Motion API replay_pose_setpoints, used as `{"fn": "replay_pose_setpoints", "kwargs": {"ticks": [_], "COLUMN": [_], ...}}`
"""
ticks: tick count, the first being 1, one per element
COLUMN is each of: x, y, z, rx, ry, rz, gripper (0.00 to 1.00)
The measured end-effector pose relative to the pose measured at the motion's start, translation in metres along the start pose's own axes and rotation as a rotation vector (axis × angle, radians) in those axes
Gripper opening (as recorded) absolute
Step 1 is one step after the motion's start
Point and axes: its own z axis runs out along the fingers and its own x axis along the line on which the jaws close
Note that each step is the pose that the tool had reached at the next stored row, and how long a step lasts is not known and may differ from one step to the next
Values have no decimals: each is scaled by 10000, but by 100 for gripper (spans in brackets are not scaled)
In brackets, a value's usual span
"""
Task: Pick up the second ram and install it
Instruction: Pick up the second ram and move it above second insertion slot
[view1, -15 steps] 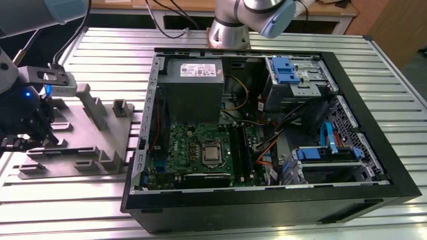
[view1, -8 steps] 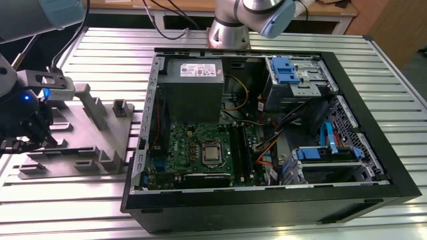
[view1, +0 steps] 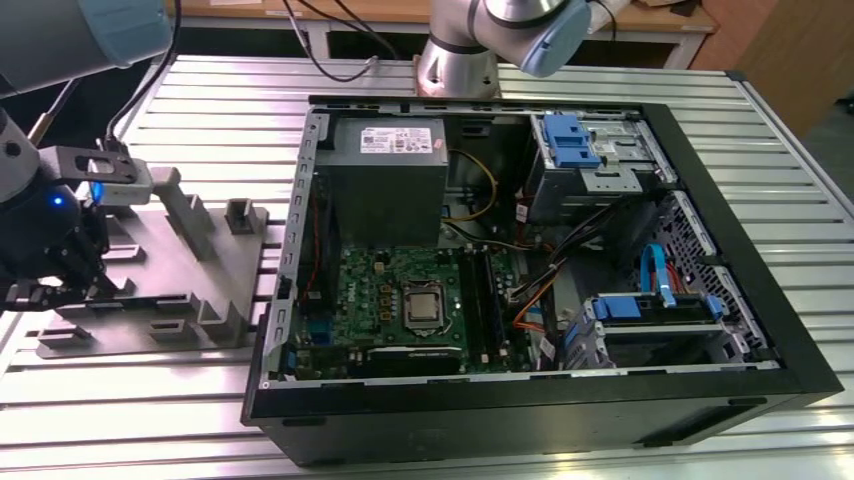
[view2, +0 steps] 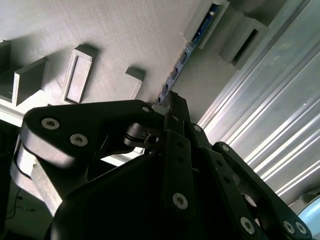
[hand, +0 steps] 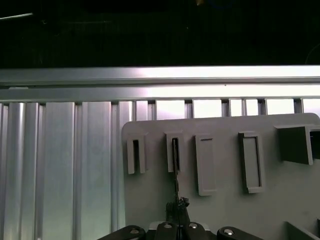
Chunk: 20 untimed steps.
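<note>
1. The pincer (view2: 167, 106) is closed above the second ram (view2: 186, 52). In the second wrist view the black fingertips (view2: 176, 114) meet above the middle part of the thin blue-green stick.
2. The stick is seen on its edge. From the fingertips it runs to a narrow pocket (hand: 170, 150) in the grey holder (hand: 280, 200), and its far end is at this pocket. I cannot tell if it is already free of the pocket walls.
3. My judgement is that the step in hand is taking the stick out of the holder, so the task is in its early part.
4. To do this well, the pull should go straight along the pocket, without tilt or twist, because such a thin board can jam or bend.
5. With a grip near one end, the free end may swing. A slow, steady motion is safer.
6. The holder lies on the ribbed metal table (hand: 60, 165).
7. Farther away, in the exterior view, the open computer case (view1: 534, 425) stands beside the holder, on the exterior view's right.
8. The green motherboard (view1: 387, 285) lies inside the case, with cables (view1: 527, 295) close to it. The stick is well apart from the board.
</note>
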Motion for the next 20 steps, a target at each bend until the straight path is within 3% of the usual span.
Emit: {"fn": "replay_pose_setpoints", "kwargs": {"ticks": [3, 6, 8, 11, 12, 20], "x": [0, 0, 0, 0, 0, -4], "y": [-1, -1, -1, -1, -1, -1], "z": [3, 5, 5, 6, 9, 109], "rx": [3, 3, 3, 3, 4, 6], "ry": [-2, -3, -3, -2, -3, 24], "rz": [0, 0, 0, 0, 0, -596], "gripper": [10, 16, 29, 35, 41, 41]}}
